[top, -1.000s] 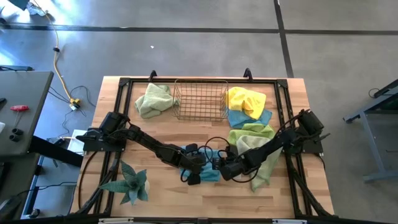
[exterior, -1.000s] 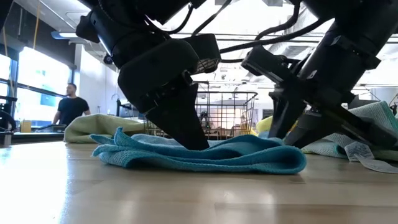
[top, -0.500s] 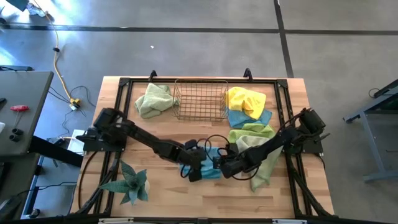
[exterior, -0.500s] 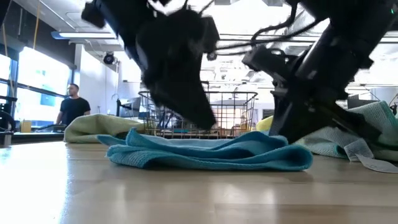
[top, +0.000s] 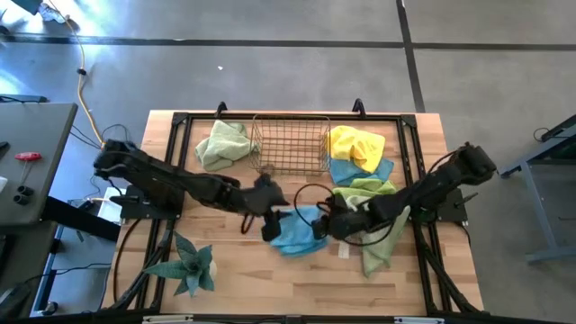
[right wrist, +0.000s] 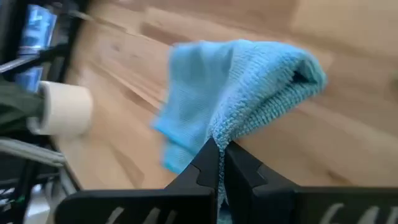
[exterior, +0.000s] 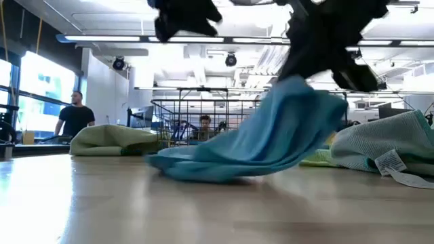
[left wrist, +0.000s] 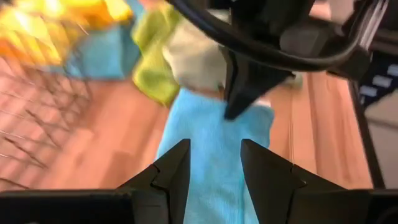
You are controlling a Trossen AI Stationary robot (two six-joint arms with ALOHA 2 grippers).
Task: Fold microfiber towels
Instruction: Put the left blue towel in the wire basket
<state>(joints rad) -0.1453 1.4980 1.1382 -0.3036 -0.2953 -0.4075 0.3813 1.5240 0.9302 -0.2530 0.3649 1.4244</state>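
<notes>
Right end effector [top: 326, 222], fingers [right wrist: 211, 163] pinched together on one edge of the light blue towel [top: 297, 229], holds that edge raised above the bench [top: 225, 279]. In the low view the light blue towel [exterior: 258, 139] slopes down from the gripped edge to its other end, which lies on the wood. In the right wrist view the cloth [right wrist: 249, 93] bunches above the closed fingertips and drapes away toward the bench surface. Left end effector [top: 267, 200], fingers [left wrist: 171, 177] parted with nothing between them, hangs just beside the towel on the basket side; its wrist view looks down onto the blue cloth [left wrist: 217, 149] between the two fingers.

Other towels: a heap at the right of the bench, with a yellow towel [top: 356, 144] at the far end, a second blue towel [top: 360, 171] under it, and lime green towels [top: 382, 236] running nearer beneath the right arm. A pale green towel [top: 225, 144] lies crumpled at the far left, beside the copper wire basket [top: 290, 144], which stands at the far middle of the bench. A spiky green plant [top: 189, 264] sits at the near left corner. In the low view a white label [exterior: 390, 163] shows on the green towel at right, and a person [exterior: 76, 115] stands in the room behind.
</notes>
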